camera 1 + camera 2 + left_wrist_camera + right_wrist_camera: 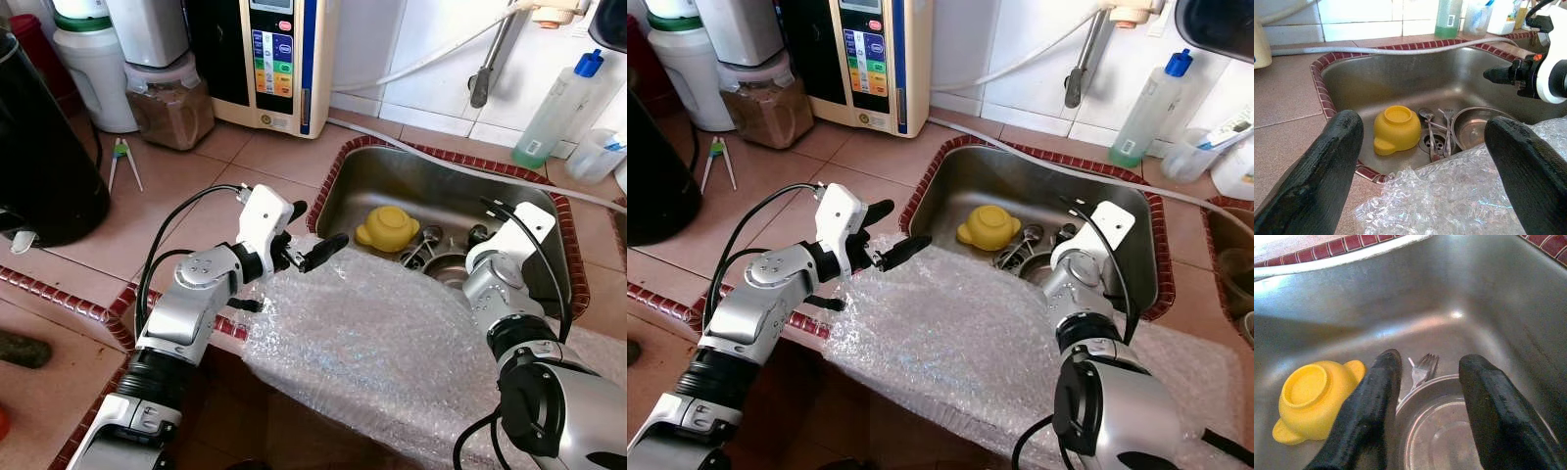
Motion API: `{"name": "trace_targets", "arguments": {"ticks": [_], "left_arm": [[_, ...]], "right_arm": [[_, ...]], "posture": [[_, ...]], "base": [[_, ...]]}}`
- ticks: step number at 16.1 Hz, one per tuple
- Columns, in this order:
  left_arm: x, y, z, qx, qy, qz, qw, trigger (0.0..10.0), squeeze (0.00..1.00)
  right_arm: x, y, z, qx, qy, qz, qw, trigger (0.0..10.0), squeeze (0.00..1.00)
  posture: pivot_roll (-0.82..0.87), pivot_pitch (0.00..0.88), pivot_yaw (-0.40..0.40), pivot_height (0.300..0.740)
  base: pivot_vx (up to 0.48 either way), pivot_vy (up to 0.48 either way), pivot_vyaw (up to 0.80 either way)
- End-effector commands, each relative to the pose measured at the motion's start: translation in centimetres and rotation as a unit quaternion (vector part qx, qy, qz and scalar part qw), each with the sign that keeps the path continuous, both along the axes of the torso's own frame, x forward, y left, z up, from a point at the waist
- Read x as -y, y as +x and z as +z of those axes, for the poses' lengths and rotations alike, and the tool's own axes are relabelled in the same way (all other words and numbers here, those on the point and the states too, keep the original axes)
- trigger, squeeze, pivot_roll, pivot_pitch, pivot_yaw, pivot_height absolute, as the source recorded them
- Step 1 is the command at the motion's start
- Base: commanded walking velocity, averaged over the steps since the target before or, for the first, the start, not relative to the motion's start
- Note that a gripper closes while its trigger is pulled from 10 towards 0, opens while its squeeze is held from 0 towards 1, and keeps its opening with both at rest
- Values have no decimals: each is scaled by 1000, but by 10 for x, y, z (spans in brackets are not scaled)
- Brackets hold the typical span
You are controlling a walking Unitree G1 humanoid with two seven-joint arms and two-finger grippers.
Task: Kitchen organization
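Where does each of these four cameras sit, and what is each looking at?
Left and right eye: on the head, looking down at the sink; both silver arms show.
Left wrist: along the open left tool toward the yellow bowl.
Right wrist: along the open right tool over a steel bowl.
All share the yellow bowl.

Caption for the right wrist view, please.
Right tool, open, hovers over a steel bowl in the sink, beside an upturned yellow cup and a fork.
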State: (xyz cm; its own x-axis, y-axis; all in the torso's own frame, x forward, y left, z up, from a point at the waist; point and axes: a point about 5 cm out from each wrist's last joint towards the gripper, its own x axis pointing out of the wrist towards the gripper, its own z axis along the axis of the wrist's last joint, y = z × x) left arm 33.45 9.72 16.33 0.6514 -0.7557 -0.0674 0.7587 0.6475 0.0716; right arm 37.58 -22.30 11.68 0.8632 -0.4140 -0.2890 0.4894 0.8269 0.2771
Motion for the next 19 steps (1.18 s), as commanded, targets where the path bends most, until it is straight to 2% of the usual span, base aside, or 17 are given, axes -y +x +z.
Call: {"name": "trace_targets", "arguments": {"ticks": [1, 4, 5, 6, 7, 9, 10, 12, 13, 14, 15, 17, 18, 19], "left_arm": [[2, -2, -1, 2, 15, -10, 1000, 10000, 1000], [1, -1, -1, 3, 16, -7, 1000, 10000, 1000], [-3, 3, 0, -7, 0, 26, 1000, 10000, 1000], [-6, 6, 1, 4, -6, 46, 999, 10000, 1000], [-11, 10, 4, 25, -7, 83, 996, 10000, 1000], [-20, 15, 6, 52, 0, 133, 990, 10000, 1000], [-20, 15, 6, 62, 12, 134, 989, 10000, 1000], [-20, 14, 7, 66, 8, 133, 989, 10000, 1000], [-21, 14, 14, 85, 1, 145, 986, 10000, 1000], [-25, 16, 20, 109, -7, 176, 978, 10000, 1000], [-27, 16, 22, 118, -8, 188, 975, 10000, 1000], [-25, 15, 18, 137, 27, 187, 972, 10000, 1000], [-30, 14, 16, 131, 31, 208, 969, 10000, 1000], [-35, 12, 17, 122, 8, 227, 966, 10000, 1000]], "right_arm": [[-3, 2, 2, 3, -2, 16, 1000, 10000, 1000], [-19, 12, 24, 64, -63, 83, 993, 10000, 1000], [-28, 15, 37, 106, -98, 124, 982, 10000, 1000], [-32, 16, 45, 129, -128, 145, 973, 10000, 1000], [-33, 15, 51, 145, -167, 155, 963, 10000, 1000], [-29, 12, 56, 166, -212, 172, 948, 10000, 1000], [-26, 9, 55, 168, -230, 174, 943, 10000, 1000], [-23, 7, 55, 173, -252, 180, 935, 10000, 1000], [-20, 3, 61, 190, -283, 187, 921, 10000, 1000], [-21, 1, 67, 204, -292, 208, 911, 10000, 1000], [-22, 1, 69, 209, -289, 218, 909, 10000, 1000], [-24, 0, 83, 228, -295, 236, 898, 10000, 1000], [-24, -1, 91, 234, -303, 244, 891, 10000, 1000], [-25, -4, 92, 234, -311, 255, 885, 10000, 1000]], "posture": [[45, 64, -30, 740], [43, 64, -32, 740], [41, 62, -33, 740], [39, 60, -34, 740], [37, 60, -35, 740], [30, 60, -40, 740], [30, 58, -42, 740], [30, 58, -42, 740], [24, 54, -38, 740], [23, 52, -36, 740], [23, 52, -36, 740], [16, 41, -33, 740], [11, 39, -26, 740], [8, 37, -21, 740]], "base": [[0, 0, 0], [0, 0, 0], [0, 0, 0], [0, 0, 0], [0, 0, 0], [0, 0, 0], [0, 0, 0], [0, 0, 0], [0, 0, 0], [0, 0, 0], [0, 0, 0], [0, 0, 0], [0, 0, 0], [0, 0, 0]]}}
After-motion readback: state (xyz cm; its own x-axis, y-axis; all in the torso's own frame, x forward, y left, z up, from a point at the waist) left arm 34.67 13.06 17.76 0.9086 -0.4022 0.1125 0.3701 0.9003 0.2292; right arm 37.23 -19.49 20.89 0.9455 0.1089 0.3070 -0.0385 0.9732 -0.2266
